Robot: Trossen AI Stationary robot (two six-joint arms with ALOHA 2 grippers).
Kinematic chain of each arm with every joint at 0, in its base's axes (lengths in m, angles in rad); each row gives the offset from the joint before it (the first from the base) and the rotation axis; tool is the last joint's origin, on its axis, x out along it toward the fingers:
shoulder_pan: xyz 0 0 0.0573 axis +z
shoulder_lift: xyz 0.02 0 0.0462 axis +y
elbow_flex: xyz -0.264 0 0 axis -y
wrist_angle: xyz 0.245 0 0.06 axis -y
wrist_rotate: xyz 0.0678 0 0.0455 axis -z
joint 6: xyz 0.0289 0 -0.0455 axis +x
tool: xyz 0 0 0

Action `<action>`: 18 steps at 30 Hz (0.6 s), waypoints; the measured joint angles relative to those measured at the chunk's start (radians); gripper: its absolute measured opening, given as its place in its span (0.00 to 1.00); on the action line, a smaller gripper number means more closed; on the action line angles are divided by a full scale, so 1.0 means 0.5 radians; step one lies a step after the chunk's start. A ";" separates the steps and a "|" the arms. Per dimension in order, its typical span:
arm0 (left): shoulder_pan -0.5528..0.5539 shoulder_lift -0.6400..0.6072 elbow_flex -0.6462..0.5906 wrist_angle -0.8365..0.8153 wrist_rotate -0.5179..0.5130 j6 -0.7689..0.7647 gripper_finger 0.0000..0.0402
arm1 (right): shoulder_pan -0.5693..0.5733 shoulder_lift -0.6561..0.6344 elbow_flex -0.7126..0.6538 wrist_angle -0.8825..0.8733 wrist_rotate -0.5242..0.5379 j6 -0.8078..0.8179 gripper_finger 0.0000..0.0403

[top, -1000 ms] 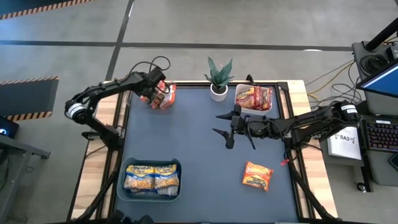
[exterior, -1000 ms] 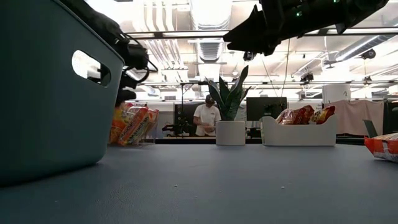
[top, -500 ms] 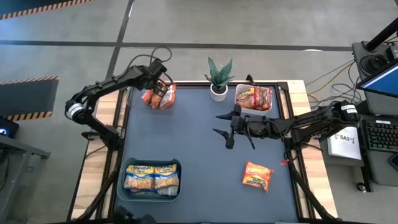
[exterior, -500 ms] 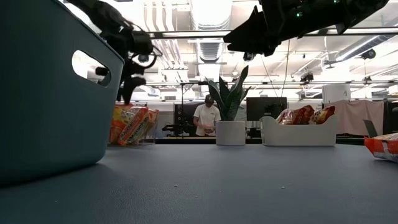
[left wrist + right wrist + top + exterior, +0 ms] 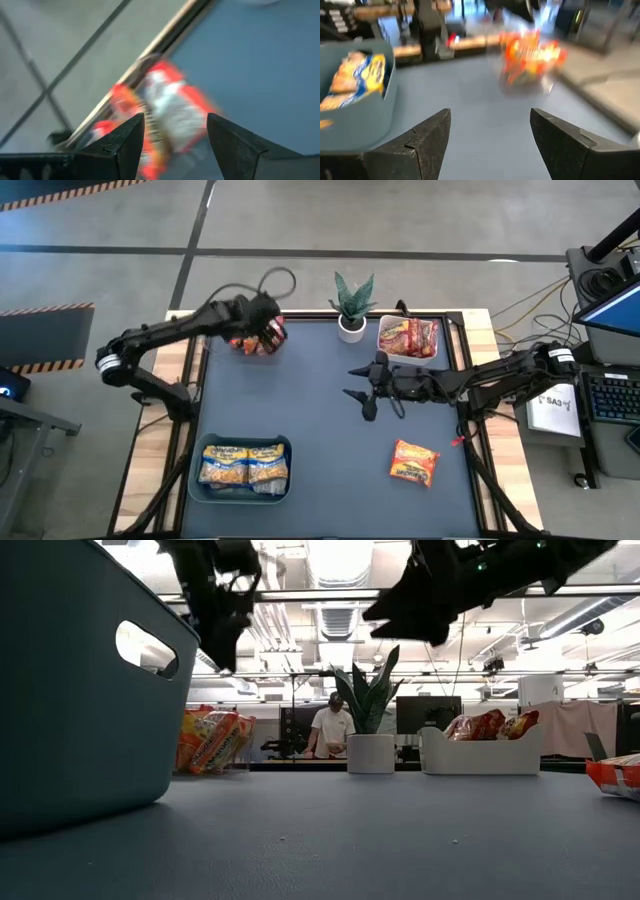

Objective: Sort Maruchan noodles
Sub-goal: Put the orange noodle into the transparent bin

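The left pincer (image 5: 268,320) is hovering over the orange packets (image 5: 252,340) at the worktop's (image 5: 320,410) far left corner, its fingers standing spread with nothing between them. The right pincer (image 5: 360,385) is hanging above the middle of the worktop, also spread and holding nothing. Red packets (image 5: 408,335) are sitting in a white bin (image 5: 407,354) at the far right, just beside a potted plant (image 5: 351,302). Yellow-and-blue packets (image 5: 244,465) are lying in a blue-grey bin (image 5: 243,492) at the near left. One orange-red packet (image 5: 414,461) is lying loose at the near right.
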State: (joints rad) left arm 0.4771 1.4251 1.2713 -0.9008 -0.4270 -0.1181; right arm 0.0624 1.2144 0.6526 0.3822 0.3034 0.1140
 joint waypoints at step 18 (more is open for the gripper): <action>-0.984 -0.393 -0.502 0.658 -0.236 -0.067 0.49 | 0.127 0.154 0.722 -2.142 -1.067 1.097 0.48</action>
State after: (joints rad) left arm -0.0147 1.2285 1.0203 -0.5720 -0.5450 -0.1516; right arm 0.1259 1.2916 1.0137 -0.6886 -0.2303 0.6625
